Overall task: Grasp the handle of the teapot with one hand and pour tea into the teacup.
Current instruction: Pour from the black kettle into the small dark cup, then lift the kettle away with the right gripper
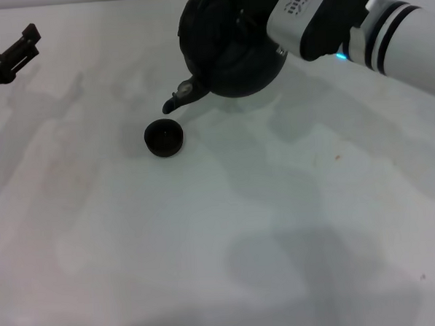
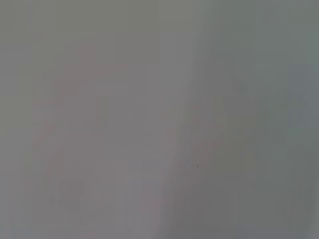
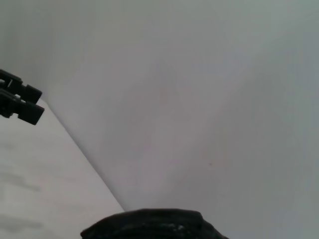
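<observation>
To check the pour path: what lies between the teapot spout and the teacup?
Nothing: head view shows only bare table between teapot spout and teacup.

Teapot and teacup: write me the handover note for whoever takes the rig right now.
Right gripper: at the handle on top of the teapot, at the table's far side; the teapot tilts, spout down toward the teacup.
Left gripper: parked far left, open, empty.
Teacup: upright on the table, just in front of the spout tip.
Done: teapot brought to the cup and tipped.
Left: no stream visible yet; pour, then set the teapot down.
</observation>
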